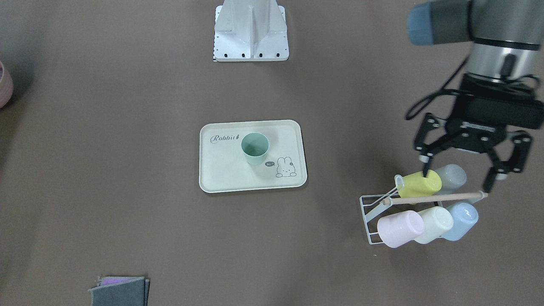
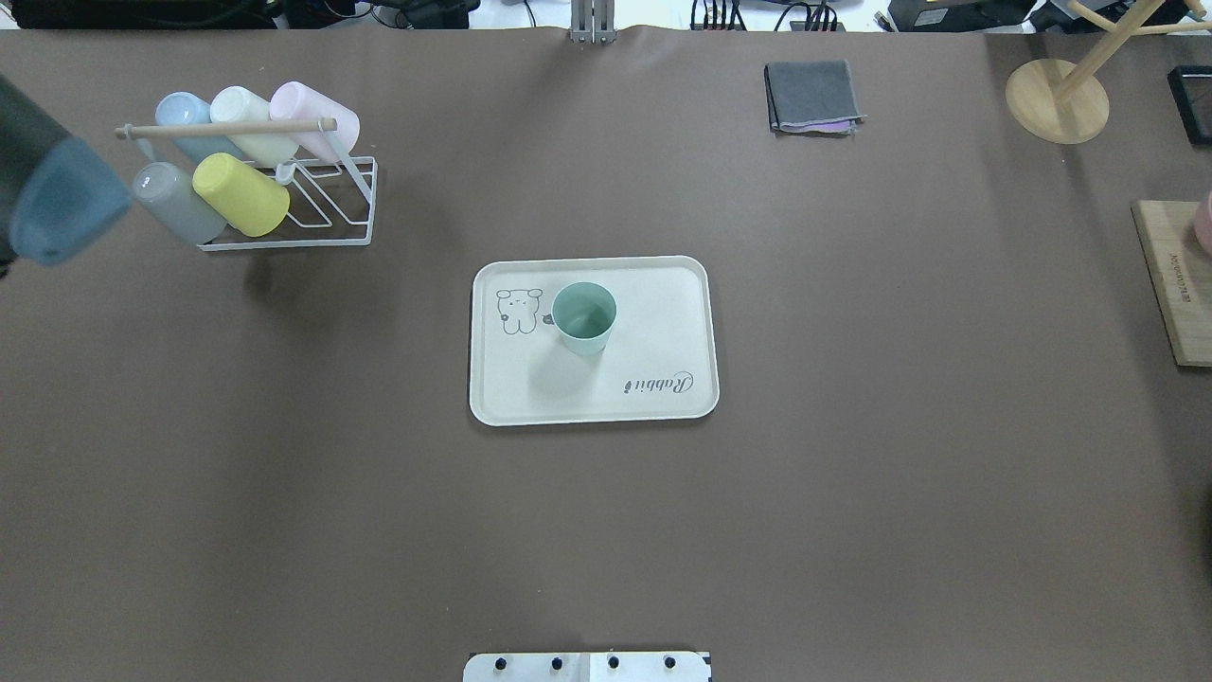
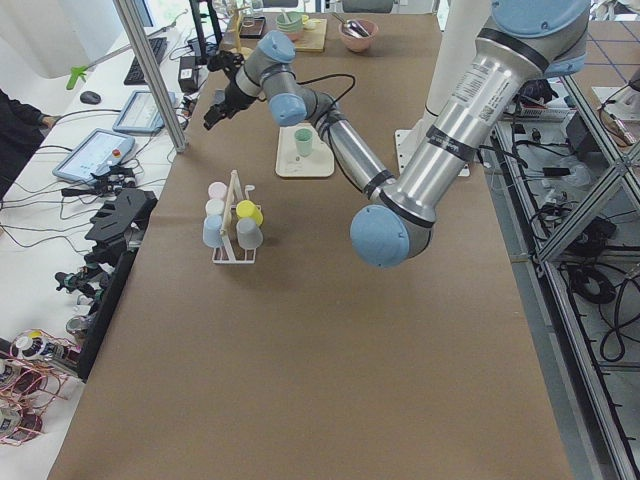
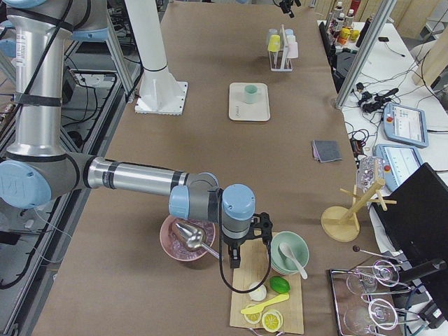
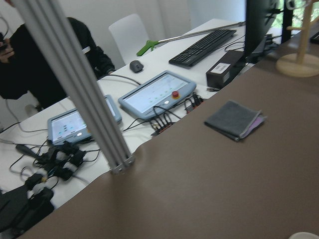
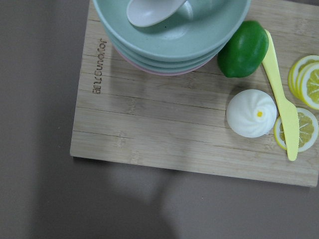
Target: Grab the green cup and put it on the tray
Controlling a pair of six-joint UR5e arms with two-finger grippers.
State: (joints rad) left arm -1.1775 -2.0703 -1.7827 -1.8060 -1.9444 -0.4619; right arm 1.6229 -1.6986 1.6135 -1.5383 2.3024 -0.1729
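The mint green cup point(image 1: 255, 148) stands upright and empty on the cream "Rabbit" tray point(image 1: 225, 174) at the table's middle. It also shows on the tray in the overhead view point(image 2: 584, 317). My left gripper point(image 1: 458, 177) is open and empty, raised high over the wire cup rack point(image 1: 369, 212), far from the tray. My right gripper point(image 4: 234, 262) hangs over a wooden cutting board point(image 4: 269, 294) at the table's far end. It shows only in the exterior right view, and it is open.
The rack holds several cups, among them a yellow-green one point(image 1: 418, 183) and a cream one point(image 1: 433, 224). A folded grey cloth point(image 2: 812, 95) and a wooden stand point(image 2: 1056, 99) lie at the far edge. Stacked bowls point(image 6: 169, 30) and play food sit on the board.
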